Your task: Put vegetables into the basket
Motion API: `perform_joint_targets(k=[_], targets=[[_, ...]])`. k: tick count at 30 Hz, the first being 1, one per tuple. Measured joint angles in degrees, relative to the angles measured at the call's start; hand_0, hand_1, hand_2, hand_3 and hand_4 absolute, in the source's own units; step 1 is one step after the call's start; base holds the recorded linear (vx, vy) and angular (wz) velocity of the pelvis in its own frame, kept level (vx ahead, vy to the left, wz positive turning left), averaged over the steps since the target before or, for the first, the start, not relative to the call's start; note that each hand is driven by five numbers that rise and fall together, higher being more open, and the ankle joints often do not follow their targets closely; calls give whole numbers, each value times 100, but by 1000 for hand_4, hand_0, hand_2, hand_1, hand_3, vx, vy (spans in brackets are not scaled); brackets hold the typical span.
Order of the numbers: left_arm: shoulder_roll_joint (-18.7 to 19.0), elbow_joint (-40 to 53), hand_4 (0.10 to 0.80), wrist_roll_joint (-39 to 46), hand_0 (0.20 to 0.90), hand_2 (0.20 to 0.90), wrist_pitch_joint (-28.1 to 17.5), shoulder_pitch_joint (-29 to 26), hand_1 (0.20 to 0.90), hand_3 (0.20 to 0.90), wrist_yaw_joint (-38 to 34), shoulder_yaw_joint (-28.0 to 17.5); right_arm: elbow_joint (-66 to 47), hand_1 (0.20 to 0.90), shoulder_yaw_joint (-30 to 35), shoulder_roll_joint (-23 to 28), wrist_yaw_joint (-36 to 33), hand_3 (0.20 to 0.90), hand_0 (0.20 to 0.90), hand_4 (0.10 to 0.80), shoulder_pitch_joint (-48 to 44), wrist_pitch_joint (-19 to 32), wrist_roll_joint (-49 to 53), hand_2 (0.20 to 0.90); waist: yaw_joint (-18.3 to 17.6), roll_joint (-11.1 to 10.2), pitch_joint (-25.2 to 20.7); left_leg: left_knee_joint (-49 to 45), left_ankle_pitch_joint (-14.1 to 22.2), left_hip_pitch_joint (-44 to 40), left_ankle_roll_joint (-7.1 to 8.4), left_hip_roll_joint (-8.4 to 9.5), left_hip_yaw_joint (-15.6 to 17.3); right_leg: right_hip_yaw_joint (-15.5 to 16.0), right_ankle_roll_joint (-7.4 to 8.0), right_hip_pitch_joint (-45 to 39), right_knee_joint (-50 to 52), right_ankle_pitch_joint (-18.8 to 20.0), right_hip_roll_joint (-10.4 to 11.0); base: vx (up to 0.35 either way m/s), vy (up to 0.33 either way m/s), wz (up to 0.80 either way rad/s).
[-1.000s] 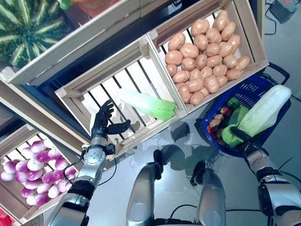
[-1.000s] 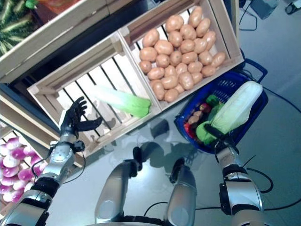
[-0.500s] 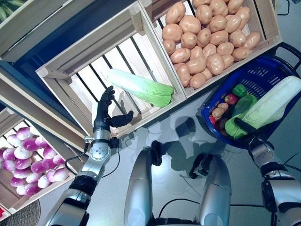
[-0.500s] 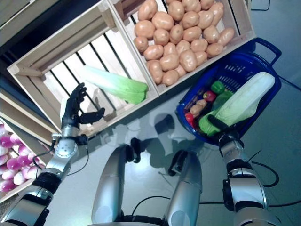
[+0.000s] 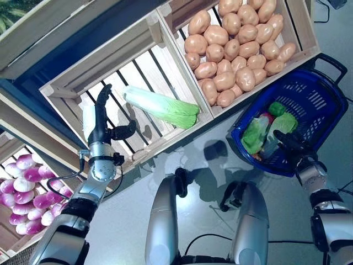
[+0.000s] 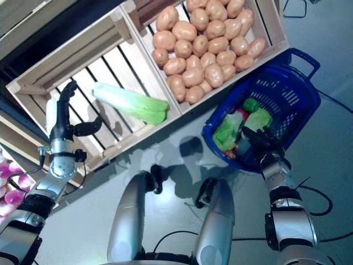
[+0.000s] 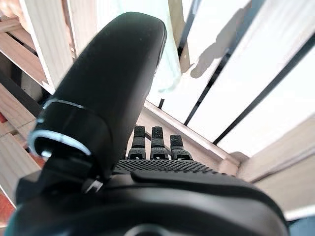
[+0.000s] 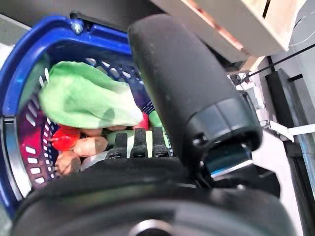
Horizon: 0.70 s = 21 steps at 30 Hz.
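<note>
A long pale-green cabbage lies alone in the slatted wooden crate. My left hand is inside that crate, to the left of the cabbage and apart from it, fingers straight and thumb out, holding nothing. The blue basket stands on the floor at the right. A second cabbage lies inside it on top of a green pepper, a red piece and some potatoes. My right hand hovers over the basket's near rim, open and empty.
A crate of potatoes sits right of the slatted crate, directly behind the basket. A lower crate of purple-and-white turnips is at the far left. Grey floor lies between the crates and the basket.
My right hand has let go of the cabbage, which now lies down in the basket. My left hand has shifted left inside the crate, away from the other cabbage. The camera also moved.
</note>
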<state>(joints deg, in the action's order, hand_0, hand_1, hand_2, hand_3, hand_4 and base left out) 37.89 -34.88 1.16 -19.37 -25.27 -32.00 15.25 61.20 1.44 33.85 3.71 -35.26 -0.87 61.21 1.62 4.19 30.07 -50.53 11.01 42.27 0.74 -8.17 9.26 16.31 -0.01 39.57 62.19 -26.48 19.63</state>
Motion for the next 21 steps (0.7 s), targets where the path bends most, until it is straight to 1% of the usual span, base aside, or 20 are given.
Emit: perform_joint_targets(k=[1, 2, 5, 8, 10, 14, 15, 18, 21], targets=[[36, 1, 800, -42, 900, 900, 32, 2, 900, 900, -16, -1, -98, 900, 0, 2, 12, 900, 900, 800, 45, 12, -1, 900, -3, -4, 0, 43, -6, -14, 6, -6, 7, 2, 11, -10, -56, 13, -27, 36, 31, -5], [67, 0, 800, -58, 900, 900, 67, 4, 900, 900, -16, -1, -168, 900, -6, 0, 24, 900, 900, 800, 89, 14, -1, 900, -6, -13, 1, 70, -15, -31, 19, -13, 15, -4, 57, -21, -83, 48, -47, 10, 30, -3], [125, -79, 800, -173, 900, 900, 248, -14, 900, 900, -71, -33, -358, 900, -13, 1, 33, 900, 900, 800, 115, 18, -2, 900, -67, -30, 4, 92, -10, -40, 19, -27, 59, -17, 76, -17, -123, 65, -56, 16, 47, -4], [171, -281, 800, -667, 900, 900, 457, -113, 900, 900, -291, -32, -370, 900, -22, 41, 106, 900, 900, 800, 89, 19, -2, 900, -82, -36, 5, 60, 25, -23, 25, -49, 83, -34, 76, 2, -130, 64, -55, 1, 69, -5], [226, -454, 800, -903, 900, 900, 609, -251, 900, 900, -313, -18, -370, 900, -33, 62, 217, 900, 900, 800, 60, 18, -1, 900, -94, -35, 5, 33, 31, 25, 20, -59, 83, -38, 76, 41, -117, 64, -52, -9, 73, -1], [522, -786, 800, -1469, 900, 900, 1005, -594, 900, 900, -332, 275, -358, 900, -227, 199, 394, 900, 900, 800, 3, 14, -2, 900, -125, -36, 5, -13, 45, 136, -9, -61, 86, -68, 77, 167, -59, 65, -58, -3, 73, 0], [661, -913, 800, -1652, 900, 900, 1121, -724, 900, 900, -347, 450, -346, 900, -247, 239, 467, 900, 900, 800, -32, 0, 0, 900, -152, -38, 6, -39, 52, 185, -18, -65, 90, -89, 76, 228, -23, 62, -53, 3, 89, -2], [877, -1199, 800, -2085, 900, 900, 1234, -931, 900, 900, -406, 621, -342, 900, -380, 372, 601, 900, 900, 800, -187, -5, 2, 900, -219, -43, 9, -110, 56, 329, -25, -73, 123, -175, 82, 426, 61, 66, -53, 6, 92, -5], [1049, -1251, 800, -2425, 900, 900, 1286, -1085, 900, 900, -422, 822, -357, 900, -474, 474, 709, 900, 900, 800, -235, -5, 5, 900, -278, -48, 10, -186, 70, 478, -43, -86, 143, -199, 80, 569, 119, 65, -55, -3, 60, -2]])
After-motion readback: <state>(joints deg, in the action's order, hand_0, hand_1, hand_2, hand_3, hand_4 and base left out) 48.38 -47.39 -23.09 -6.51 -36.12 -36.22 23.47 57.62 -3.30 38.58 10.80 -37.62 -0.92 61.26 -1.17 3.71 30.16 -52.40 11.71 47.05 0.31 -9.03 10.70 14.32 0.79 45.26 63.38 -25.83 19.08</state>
